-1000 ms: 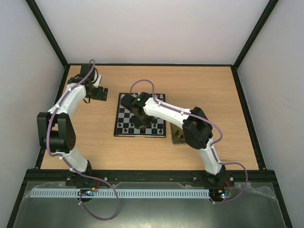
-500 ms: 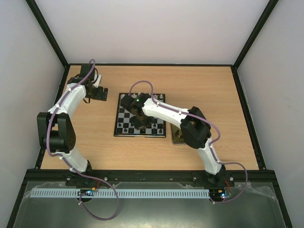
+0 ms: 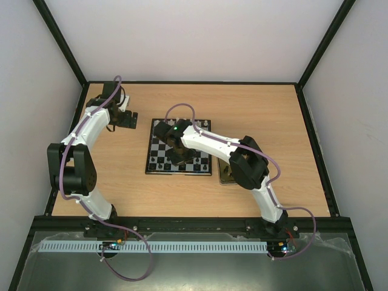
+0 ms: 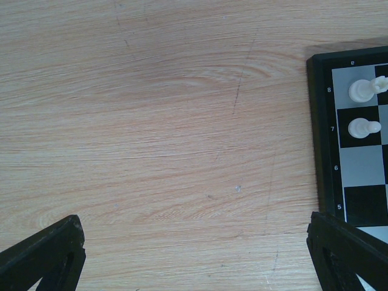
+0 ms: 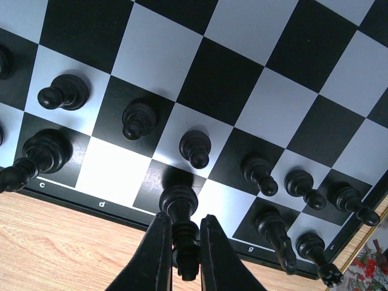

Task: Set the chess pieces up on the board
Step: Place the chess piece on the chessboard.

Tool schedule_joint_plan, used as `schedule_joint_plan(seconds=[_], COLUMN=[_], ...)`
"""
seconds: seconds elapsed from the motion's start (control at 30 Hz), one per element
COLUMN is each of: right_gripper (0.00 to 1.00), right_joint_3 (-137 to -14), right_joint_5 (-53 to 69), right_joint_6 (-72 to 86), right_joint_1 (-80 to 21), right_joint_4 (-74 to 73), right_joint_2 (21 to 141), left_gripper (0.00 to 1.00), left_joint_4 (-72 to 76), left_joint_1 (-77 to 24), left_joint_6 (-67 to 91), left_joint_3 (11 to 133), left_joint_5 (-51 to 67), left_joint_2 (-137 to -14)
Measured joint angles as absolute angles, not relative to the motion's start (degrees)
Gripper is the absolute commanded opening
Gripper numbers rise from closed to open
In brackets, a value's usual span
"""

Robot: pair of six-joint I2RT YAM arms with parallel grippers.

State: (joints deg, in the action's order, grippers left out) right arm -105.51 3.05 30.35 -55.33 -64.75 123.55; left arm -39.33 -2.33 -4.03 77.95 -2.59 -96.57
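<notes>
I am looking down on the light wooden table, which is carrying everything under both pincers. The right arm is reaching leftward across the small black-and-silver checked chessboard, which is lying directly below the right pincer and well off to the right of the left pincer. A gold-edged metal tin is sitting behind the right pincer, just beside the board's right edge and mostly hidden under that arm's elbow.

The left pincer is hanging over bare wood with its jaws spread as wide as they go and nothing between them; only the board's rim and a few squares are showing at its right side. The right pincer is nearly closed, its two fingers pinching a tall black chess piece by the upper part. The piece's base is pointing past the fingertips over a dark square in the board's edge row; I cannot tell whether it is touching the square.

Just beyond those fingertips a row of small black pawns is standing, with more black pieces in the edge row to the pincer's right. Two small white pieces are standing on a corner square of the board and the square next to it, ahead and to the right of the left pincer.
</notes>
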Motion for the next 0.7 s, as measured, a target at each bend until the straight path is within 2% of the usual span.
schedule_joint_plan(seconds=[0.7], right_gripper=[0.06], right_joint_3=[-105.54], right_joint_5=[4.08], right_joint_6=[29.95], right_joint_1=[-55.33], right_joint_4=[-64.14], right_joint_2=[124.57], left_gripper=[1.0], left_joint_4=[-39.33], left_joint_1=[-2.22], left_joint_6=[-4.03], left_joint_3=[77.95], left_joint_5=[-2.57], left_joint_2=[-96.57])
